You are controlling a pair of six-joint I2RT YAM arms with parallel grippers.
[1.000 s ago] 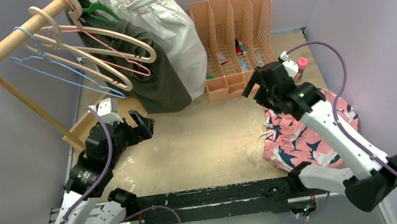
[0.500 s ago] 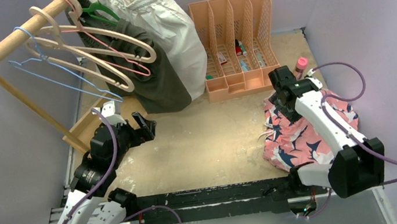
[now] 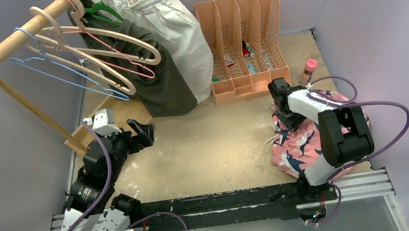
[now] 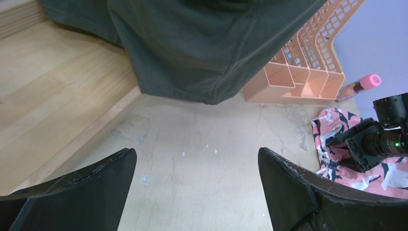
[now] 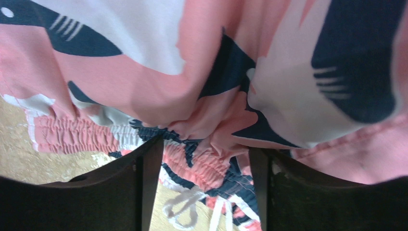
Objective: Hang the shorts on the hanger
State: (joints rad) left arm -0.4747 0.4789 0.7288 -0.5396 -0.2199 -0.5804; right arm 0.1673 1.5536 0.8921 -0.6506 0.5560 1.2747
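Note:
The pink shark-print shorts point(image 3: 305, 140) lie crumpled on the table at the right, also visible in the left wrist view point(image 4: 332, 144). My right gripper point(image 3: 283, 118) points down into their far-left edge. In its wrist view the right gripper point(image 5: 204, 163) straddles the gathered waistband of the shorts point(image 5: 192, 96). The jaws are partly closed, with a wide gap left and fabric bunched between them. The white drawstring point(image 5: 185, 207) trails below. The light-blue wire hanger point(image 3: 63, 75) hangs on the rail at the far left. My left gripper point(image 3: 142, 130) point(image 4: 197, 163) hovers wide open and empty.
The wooden rail point(image 3: 16, 36) also carries beige hangers point(image 3: 115, 58), a dark olive garment point(image 3: 164, 82) and a white garment point(image 3: 181, 28). An orange file organiser point(image 3: 243, 43) stands at the back. A pink-capped bottle point(image 3: 308, 69) is next to the shorts. The rack's wooden base point(image 4: 48, 86) lies left.
My right arm has come down from above the table onto the shorts' far edge and its jaws have narrowed. My left gripper stayed in place, still open.

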